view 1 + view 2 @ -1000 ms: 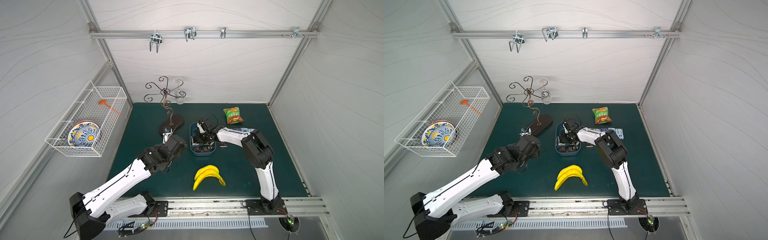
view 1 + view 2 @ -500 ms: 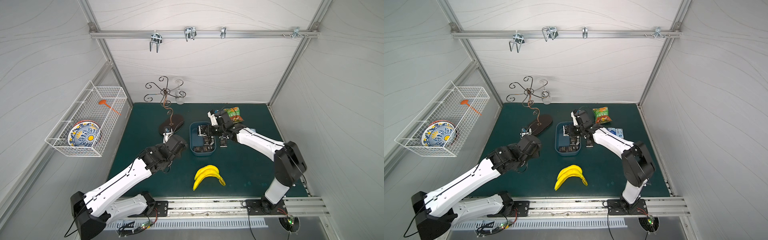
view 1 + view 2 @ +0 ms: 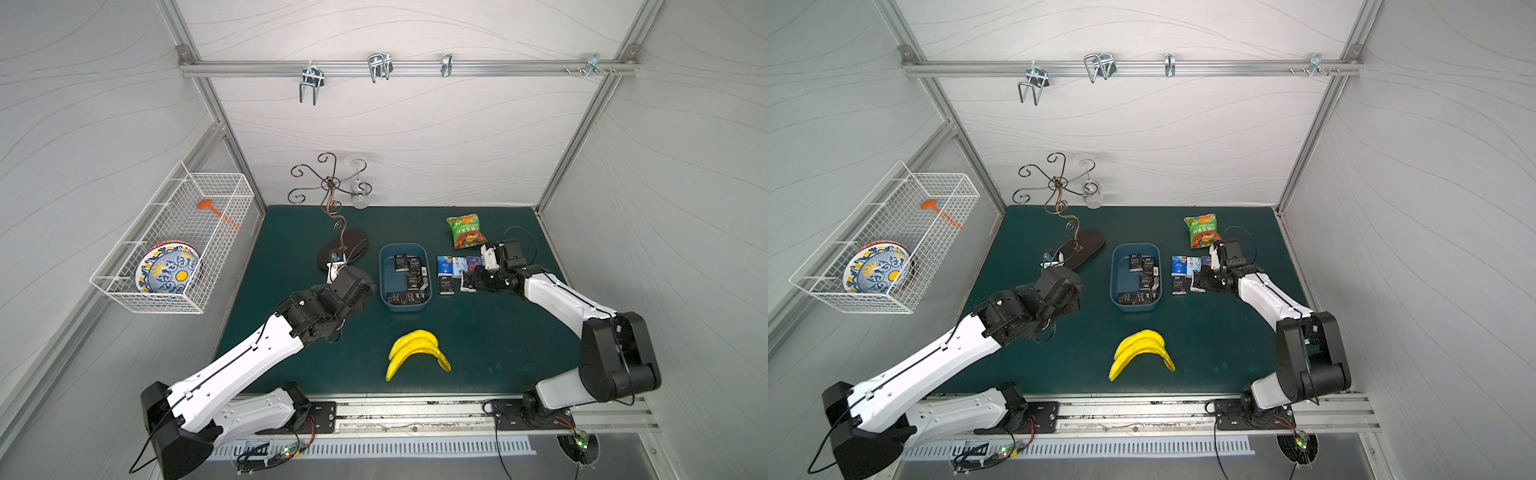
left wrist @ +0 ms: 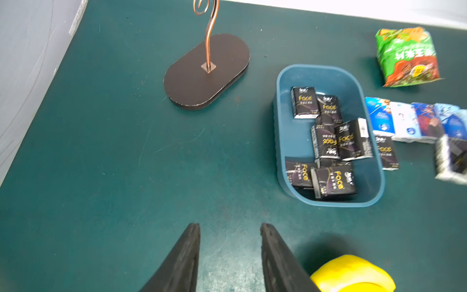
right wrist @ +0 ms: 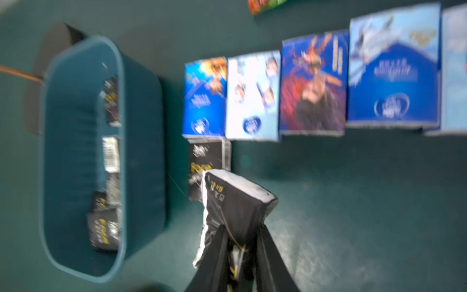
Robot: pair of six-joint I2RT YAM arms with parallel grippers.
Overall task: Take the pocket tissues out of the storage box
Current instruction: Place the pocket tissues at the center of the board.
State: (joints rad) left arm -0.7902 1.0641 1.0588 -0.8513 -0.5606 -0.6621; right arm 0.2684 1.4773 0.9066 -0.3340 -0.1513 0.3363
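My right claw (image 5: 242, 228) is clenched on a black pack (image 5: 235, 199), held low over the desk (image 3: 498, 332) beside the row of packs (image 3: 455, 266) so, I reckon, the drop lines up; several pocket tissues (image 4: 328, 141) lie in the storage box (image 3: 381, 274); my left claw (image 4: 230, 227) hangs parted, empty, clear of it.

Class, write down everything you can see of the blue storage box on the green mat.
The storage box is a shallow blue-grey tub, seemingly plastic, rectangular with rounded corners, no lid. It stands upright on the green mat, near its middle. Several black pocket tissues lie jumbled inside, mostly along one side, leaving part of the floor bare.
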